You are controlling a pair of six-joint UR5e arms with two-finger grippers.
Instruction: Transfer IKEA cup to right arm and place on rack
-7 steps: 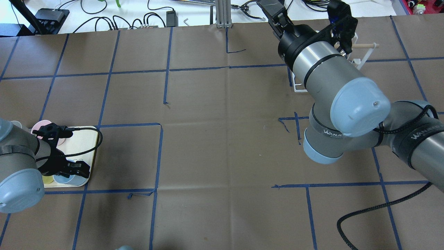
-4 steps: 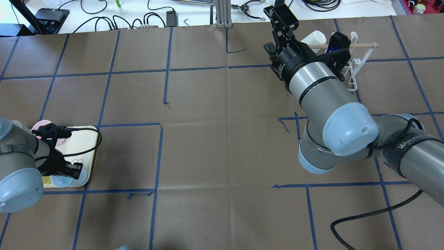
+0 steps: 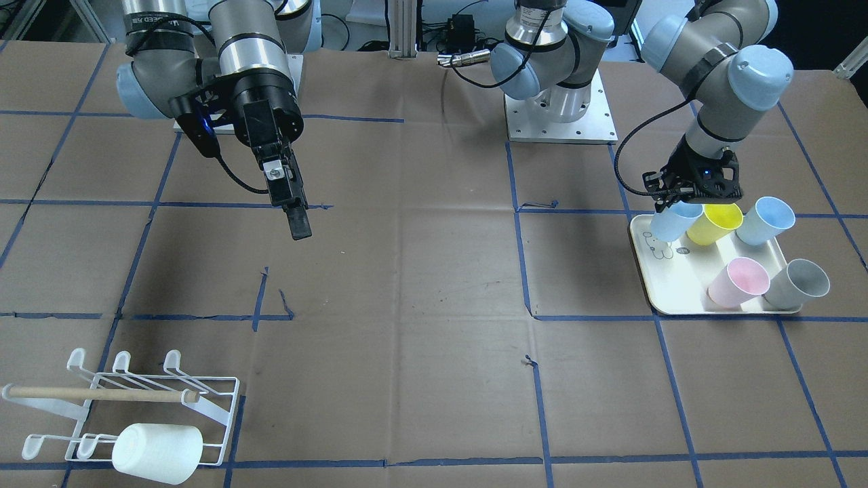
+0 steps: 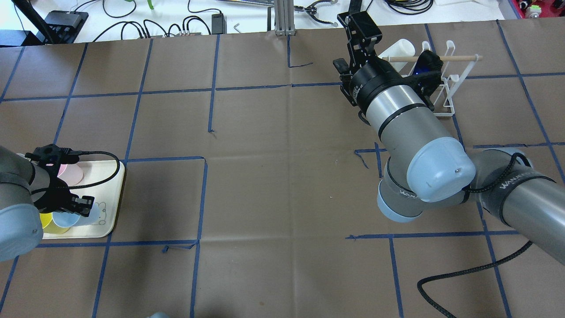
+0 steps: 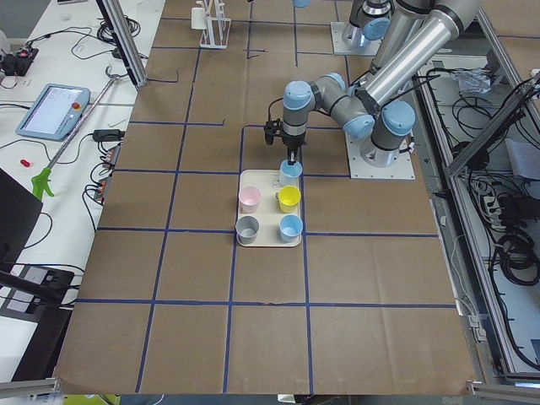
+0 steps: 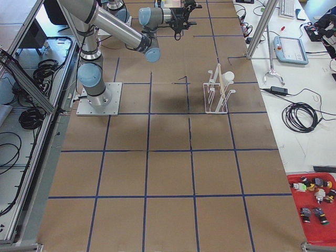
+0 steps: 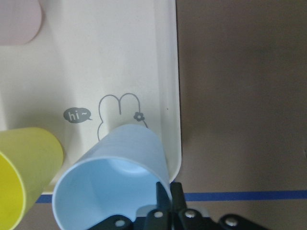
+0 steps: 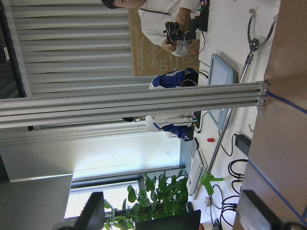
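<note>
Progress was judged early: pick-up was under way, hand-over and placing not yet done.

In the front-facing view, the left hand [image 3: 693,198] was seen clamped on the rim of a pale-blue cup [image 3: 673,222], which was tilted over the cream tray [image 3: 678,298] beside four other cups.

In the overhead view, the right hand [image 4: 359,28] was held above the bench [image 4: 265,176] beside the rack [image 4: 446,88], where a white cup [image 4: 399,47] was already lying.

In the left wrist view, the fingers [image 7: 163,201] were seen pinched on the cup's rim.

In the right wrist view, the right hand's fingers were shown apart, with nothing held.
</note>
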